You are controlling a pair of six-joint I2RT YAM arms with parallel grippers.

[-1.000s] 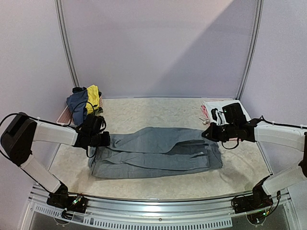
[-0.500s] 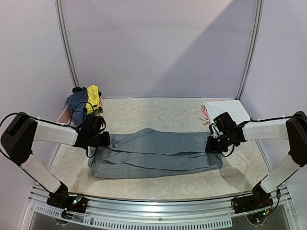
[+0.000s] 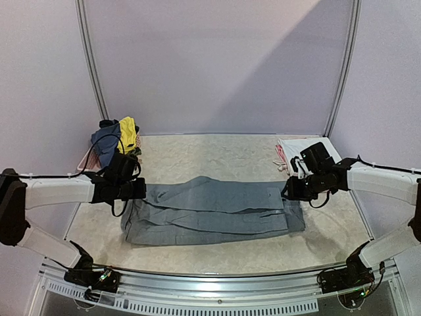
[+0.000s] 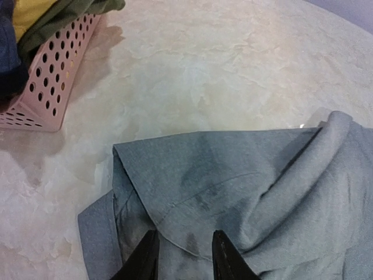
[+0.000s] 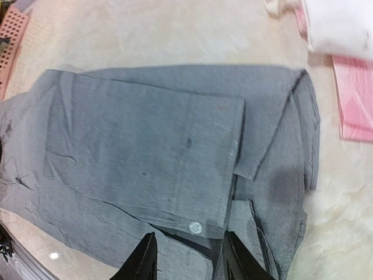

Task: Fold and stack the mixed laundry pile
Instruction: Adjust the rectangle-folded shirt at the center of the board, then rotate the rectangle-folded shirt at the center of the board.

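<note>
- The grey trousers [image 3: 214, 210] lie across the middle of the bench [image 3: 217, 155]. Both wrist views cut them off at the picture edge, and from above each end disappears under a pincer.
- The left pincer [image 4: 185, 233] stands at the left end of the trousers, its fingers a little apart with grey cloth between them. I cannot tell if the cloth is pinched or only lies under them.
- The trousers are folded along their length in flat layers. The upper layer reaches nearly to the right end, and a small pale button [image 5: 195, 226] shows near its edge. Some creases and a darker patch are visible on the cloth.
- The right pincer [image 5: 190, 236] hovers just above the right end, with its fingers parted and nothing between them.
- The navy blue top [image 3: 105, 141] and the yellow garment [image 3: 127, 133] are heaped in the pink basket [image 3: 89, 158] at the far left. Their lower parts are hidden inside it.
- The white piece [image 5: 344, 23] and the pink piece [image 5: 355, 99] lie at the far right, partly behind the right arm in the top view.
- One second ago the right pincer was closed and held higher. Now it is lower and has opened, and the upper layer lies flatter. The left arm's elbow has swung outward and is cut off at the picture edge, and its pincer has risen.
</note>
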